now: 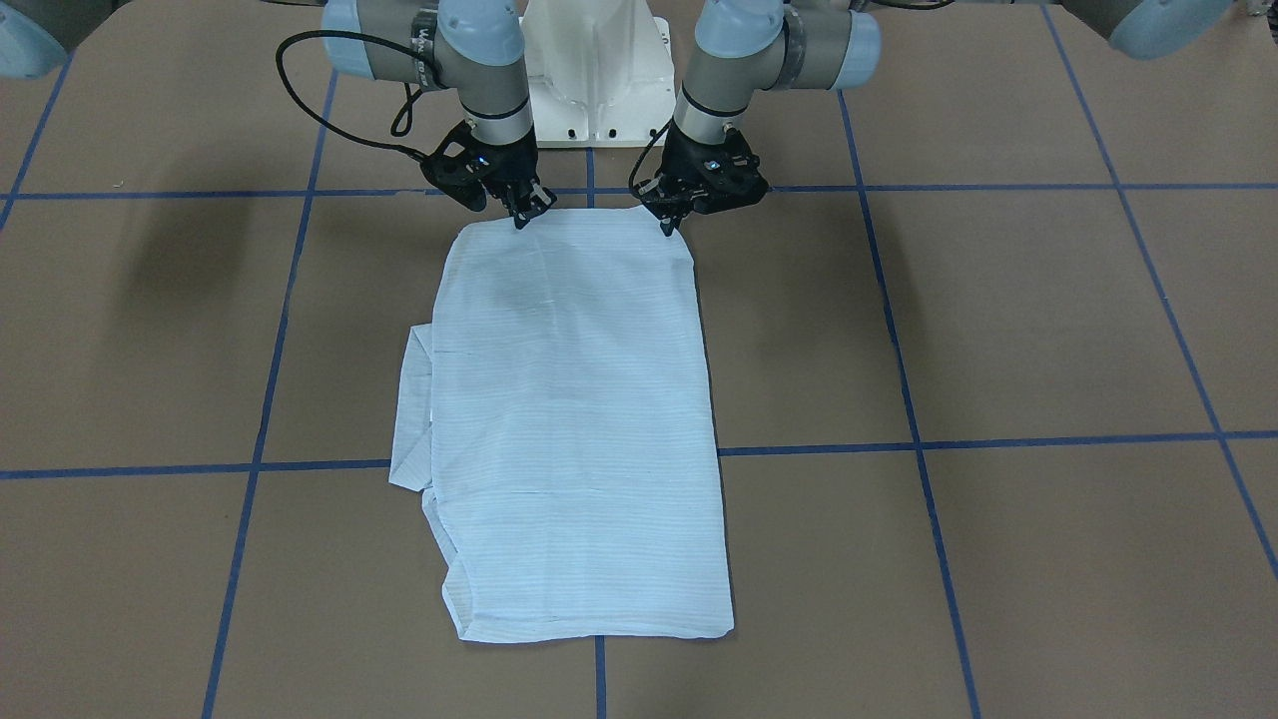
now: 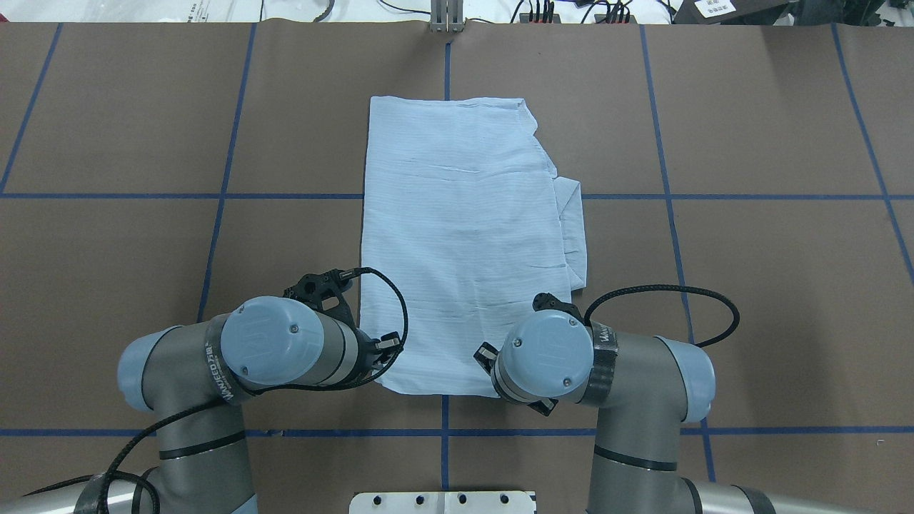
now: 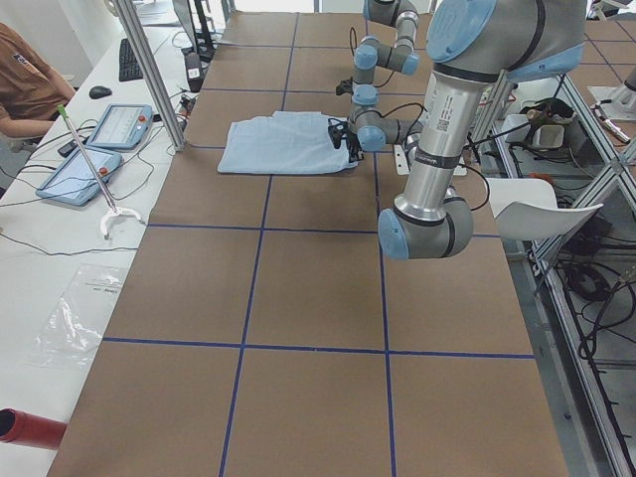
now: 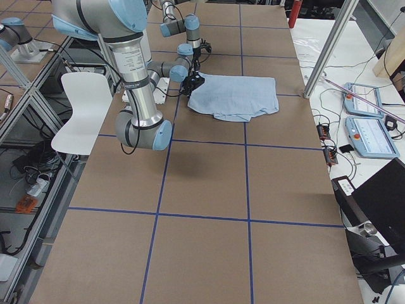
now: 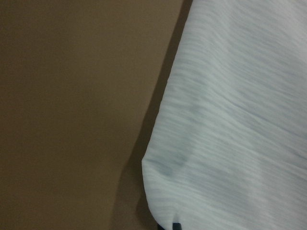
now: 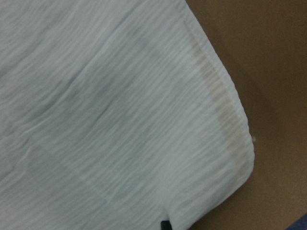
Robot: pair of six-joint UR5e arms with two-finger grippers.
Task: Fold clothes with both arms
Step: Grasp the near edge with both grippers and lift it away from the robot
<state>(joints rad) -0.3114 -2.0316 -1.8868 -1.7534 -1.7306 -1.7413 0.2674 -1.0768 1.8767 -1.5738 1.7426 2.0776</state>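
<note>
The light blue striped shirt [image 1: 579, 419] lies folded into a long rectangle on the brown table, with a sleeve fold sticking out on one long side [image 2: 571, 235]. Both grippers are at its edge nearest the robot. My left gripper [image 1: 667, 228] is pinched shut on one near corner, and my right gripper [image 1: 521, 220] is pinched shut on the other. In the overhead view the wrists hide both sets of fingers. Each wrist view shows cloth with bare table beside it, and a dark fingertip [image 5: 175, 225] shows at the bottom edge.
The white pedestal base [image 1: 596, 80] stands just behind the grippers. Blue tape lines [image 1: 899, 446] divide the table into squares. Beyond the far table edge there are tablets [image 3: 94, 149] and a seated person [image 3: 25, 75]. A white chair [image 4: 79, 107] stands behind the robot.
</note>
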